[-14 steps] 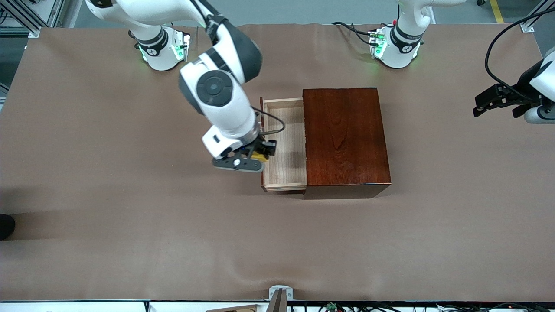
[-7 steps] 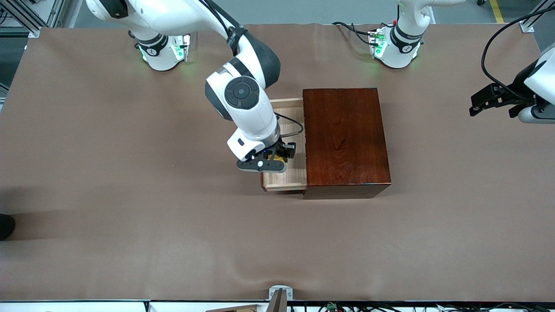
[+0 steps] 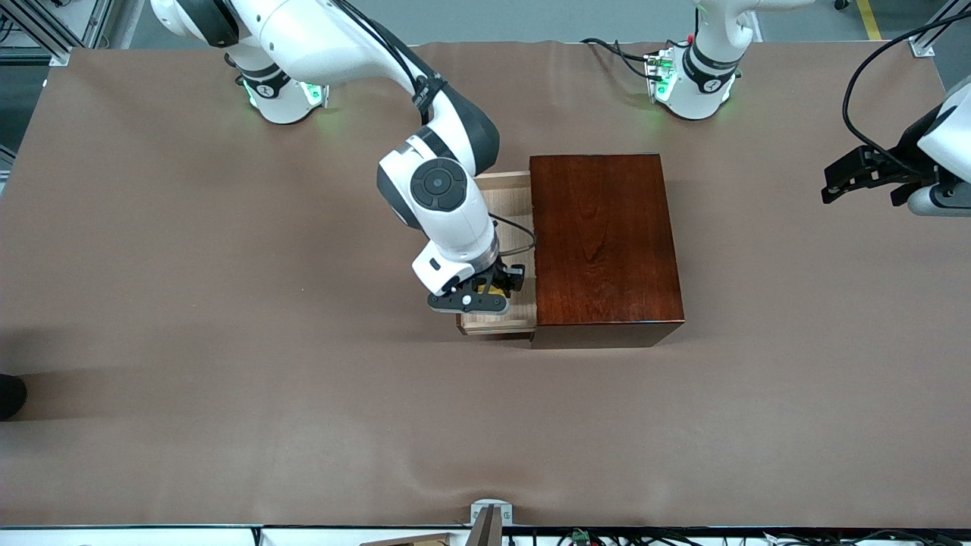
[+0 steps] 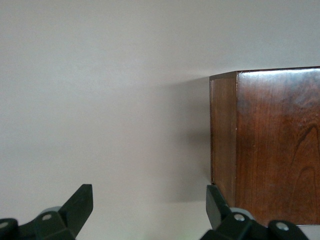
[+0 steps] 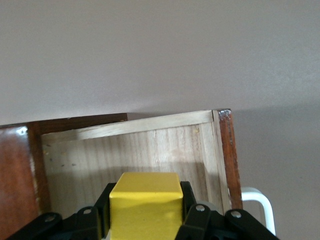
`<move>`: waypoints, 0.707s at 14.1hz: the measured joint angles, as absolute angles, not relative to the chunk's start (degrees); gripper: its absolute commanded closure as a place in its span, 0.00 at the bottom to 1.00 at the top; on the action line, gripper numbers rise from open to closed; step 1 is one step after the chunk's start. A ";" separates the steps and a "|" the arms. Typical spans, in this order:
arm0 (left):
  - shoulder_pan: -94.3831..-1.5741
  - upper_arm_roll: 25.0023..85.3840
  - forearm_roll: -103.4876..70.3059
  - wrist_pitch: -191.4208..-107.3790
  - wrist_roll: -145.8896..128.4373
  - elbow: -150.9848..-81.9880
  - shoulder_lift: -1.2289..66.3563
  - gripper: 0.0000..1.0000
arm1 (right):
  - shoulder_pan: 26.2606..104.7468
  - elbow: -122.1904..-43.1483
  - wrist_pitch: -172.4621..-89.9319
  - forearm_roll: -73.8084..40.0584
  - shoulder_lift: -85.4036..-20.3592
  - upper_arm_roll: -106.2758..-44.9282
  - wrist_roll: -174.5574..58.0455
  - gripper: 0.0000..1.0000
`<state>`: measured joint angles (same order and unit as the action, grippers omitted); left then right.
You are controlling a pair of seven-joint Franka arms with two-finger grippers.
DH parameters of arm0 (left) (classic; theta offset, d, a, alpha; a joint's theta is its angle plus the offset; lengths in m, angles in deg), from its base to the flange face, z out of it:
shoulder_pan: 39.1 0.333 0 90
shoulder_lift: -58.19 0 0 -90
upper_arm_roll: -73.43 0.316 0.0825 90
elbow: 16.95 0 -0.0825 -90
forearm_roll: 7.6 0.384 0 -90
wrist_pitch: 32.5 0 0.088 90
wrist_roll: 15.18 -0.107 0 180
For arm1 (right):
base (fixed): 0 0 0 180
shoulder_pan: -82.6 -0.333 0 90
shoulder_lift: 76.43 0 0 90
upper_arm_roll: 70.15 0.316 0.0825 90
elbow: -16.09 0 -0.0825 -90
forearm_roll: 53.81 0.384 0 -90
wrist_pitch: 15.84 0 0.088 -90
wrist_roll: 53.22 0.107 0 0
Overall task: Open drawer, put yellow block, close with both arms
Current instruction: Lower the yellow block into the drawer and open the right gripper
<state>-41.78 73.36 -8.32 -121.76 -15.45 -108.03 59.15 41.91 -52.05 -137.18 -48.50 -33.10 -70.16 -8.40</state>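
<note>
**Block over the open drawer**

Right gripper [image 3: 497,292] pinches the yellow block [image 3: 495,290] over the pulled-out drawer [image 3: 510,199] (white handle [image 5: 261,207] visible in the right wrist view). Drawer sticks out of the wooden box [image 3: 603,239] toward the right arm's end. Left gripper [image 3: 865,180] waits, fingers spread, over bare table [image 3: 227,341].

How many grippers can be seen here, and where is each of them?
2. The right gripper is over the open drawer, shut on the yellow block. The left gripper waits, open, above the table at the left arm's end.
</note>
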 measured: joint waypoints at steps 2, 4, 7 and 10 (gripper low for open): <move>-41.76 73.36 -8.32 -121.76 -15.45 -108.03 59.07 0.00 | 41.81 -52.05 -137.50 -48.62 -32.35 -70.17 -8.40 1.00; -41.75 73.36 -8.32 -121.76 -15.38 -108.04 58.87 0.00 | 41.62 -52.05 -137.54 -48.63 -31.95 -70.17 -8.40 1.00; -41.34 73.36 -8.32 -121.76 -15.34 -108.05 58.65 0.00 | 41.56 -52.05 -137.52 -48.61 -31.89 -70.17 -8.40 0.94; -41.22 73.36 -8.32 -121.76 -15.34 -108.09 58.41 0.00 | 41.56 -52.18 -137.30 -48.60 -31.88 -70.17 -7.91 0.34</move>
